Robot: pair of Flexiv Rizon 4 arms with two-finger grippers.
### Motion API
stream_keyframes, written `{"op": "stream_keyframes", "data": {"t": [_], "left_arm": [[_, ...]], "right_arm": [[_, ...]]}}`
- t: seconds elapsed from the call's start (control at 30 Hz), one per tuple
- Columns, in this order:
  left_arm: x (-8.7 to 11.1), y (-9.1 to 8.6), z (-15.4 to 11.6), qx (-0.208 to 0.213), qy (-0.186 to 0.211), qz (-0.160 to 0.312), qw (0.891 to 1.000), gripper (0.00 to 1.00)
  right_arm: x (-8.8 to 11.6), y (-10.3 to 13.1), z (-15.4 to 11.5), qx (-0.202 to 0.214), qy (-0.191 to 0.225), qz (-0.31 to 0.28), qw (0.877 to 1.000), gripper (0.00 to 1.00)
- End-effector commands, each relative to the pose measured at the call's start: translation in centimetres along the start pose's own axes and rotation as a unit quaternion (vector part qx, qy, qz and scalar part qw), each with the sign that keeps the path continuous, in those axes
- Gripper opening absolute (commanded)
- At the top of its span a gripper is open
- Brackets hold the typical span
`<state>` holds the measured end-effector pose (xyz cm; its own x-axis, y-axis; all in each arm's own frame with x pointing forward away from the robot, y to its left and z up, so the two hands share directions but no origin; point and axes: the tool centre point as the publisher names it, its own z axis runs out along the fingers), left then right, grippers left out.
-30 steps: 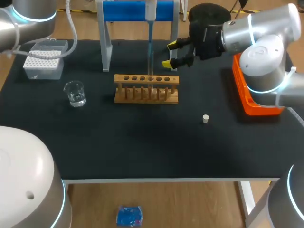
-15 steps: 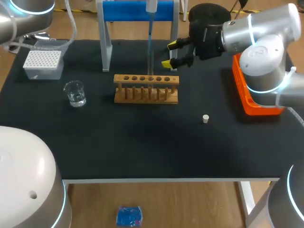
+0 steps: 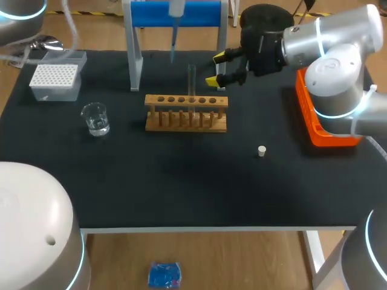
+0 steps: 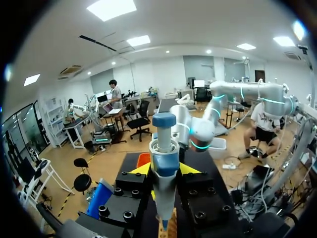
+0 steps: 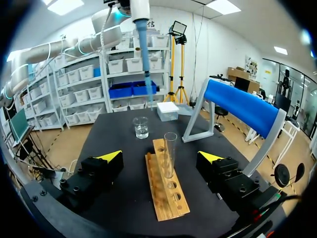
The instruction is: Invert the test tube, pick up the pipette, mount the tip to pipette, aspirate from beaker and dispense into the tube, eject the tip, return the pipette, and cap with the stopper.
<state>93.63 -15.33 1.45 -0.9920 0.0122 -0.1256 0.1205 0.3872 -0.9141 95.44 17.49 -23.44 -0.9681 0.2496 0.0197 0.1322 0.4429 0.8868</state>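
pipette [image 3: 176, 8] pinched in left gripper [image 4: 164, 171], tip [image 3: 173, 51] on, high behind tube [image 3: 191, 81] — dispense step judged likely over; next called for ejecting tip. right gripper [image 3: 216, 69] spread, empty.

We see bright, even light from ceiling panels [image 4: 111, 8]; the black worktop [image 3: 181, 187] carries only faint, soft shadows, and the glass beaker [image 3: 95, 118] catches small glints.

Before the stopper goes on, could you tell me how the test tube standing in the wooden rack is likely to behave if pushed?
The test tube looks like clear glass, so probably fragile and slippery. It rises well above the wooden rack, seated in one hole, so a sideways push would likely tilt it or rock the light-looking rack.
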Motion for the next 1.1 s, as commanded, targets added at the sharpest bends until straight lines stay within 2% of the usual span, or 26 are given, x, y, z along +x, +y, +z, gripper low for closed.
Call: {"op": "stream_keyframes", "data": {"t": [0.03, 0.3, 0.6, 0.87, 1.1], "left_arm": [[3.4, 2.1, -2.0, 0.009, -0.006, 0.004, 1.000, 0.00], [6.4, 5.5, -1.6, 0.021, -0.003, -0.011, 1.000, 0.00], [9.9, 7.7, -0.7, 0.050, -0.060, -0.029, 0.997, 0.00], [12.6, 7.6, 0.8, 0.054, -0.104, -0.048, 0.992, 0.00], [13.5, 6.8, 3.1, 0.057, -0.104, -0.053, 0.992, 0.00]], "right_arm": [[0.0, -0.1, 0.0, -0.001, 0.000, 0.000, 1.000, 1.00], [0.0, -0.1, 0.0, -0.001, 0.000, 0.000, 1.000, 1.00], [0.0, -0.1, 0.0, -0.001, 0.000, 0.000, 1.000, 1.00], [0.0, -0.1, 0.0, -0.001, 0.000, 0.000, 1.000, 1.00], [0.0, -0.1, 0.0, -0.001, 0.000, 0.000, 1.000, 1.00]]}}
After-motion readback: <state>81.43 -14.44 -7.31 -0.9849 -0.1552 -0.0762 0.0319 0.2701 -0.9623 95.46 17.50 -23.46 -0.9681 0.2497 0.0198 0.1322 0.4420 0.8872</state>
